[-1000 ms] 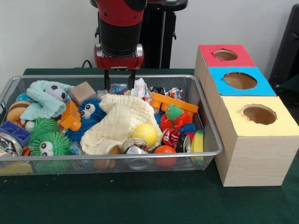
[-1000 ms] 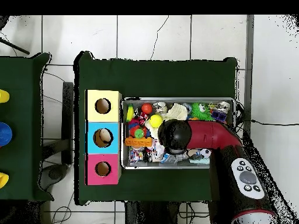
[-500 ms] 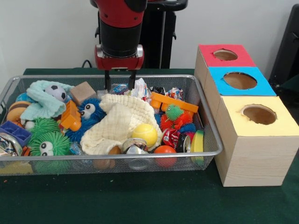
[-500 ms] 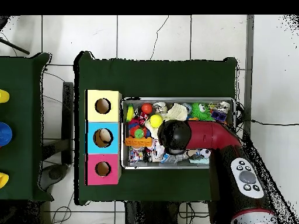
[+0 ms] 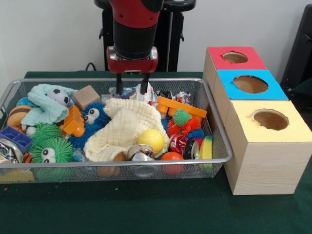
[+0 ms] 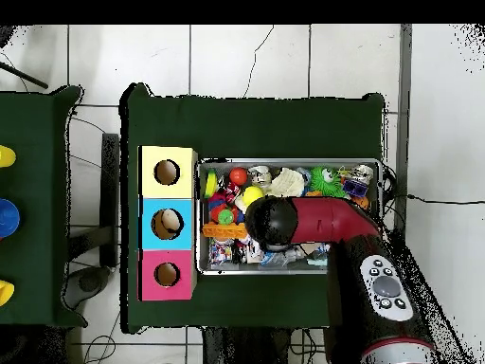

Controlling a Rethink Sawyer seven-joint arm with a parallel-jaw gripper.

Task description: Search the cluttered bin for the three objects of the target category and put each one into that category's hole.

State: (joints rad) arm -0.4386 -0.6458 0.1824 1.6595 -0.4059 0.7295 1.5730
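Observation:
My gripper (image 5: 132,87) hangs open over the back middle of the wire mesh bin (image 5: 112,163), with nothing between its fingers. Its tips stand just above crumpled shiny wrappers (image 5: 146,95) and the far edge of a cream cloth (image 5: 124,127). In the bin lie a yellow ball (image 5: 151,140), an orange ball (image 5: 171,158), a small soccer ball (image 5: 59,96), spiky balls (image 5: 183,118), a blue fuzzy toy (image 5: 92,117) and green fuzzy toys (image 5: 48,148). In the overhead view the arm's head (image 6: 273,221) hides the gripper.
To the right of the bin stands a wooden box row with a red-topped hole (image 5: 235,57), a blue-topped hole (image 5: 250,84) and a yellow-topped hole (image 5: 270,119). A wooden block (image 5: 87,95), an orange plastic toy (image 5: 181,107) and crushed cans (image 5: 140,154) also crowd the bin.
The gripper has shifted right in the front view, still open. The objects in the bin have not moved.

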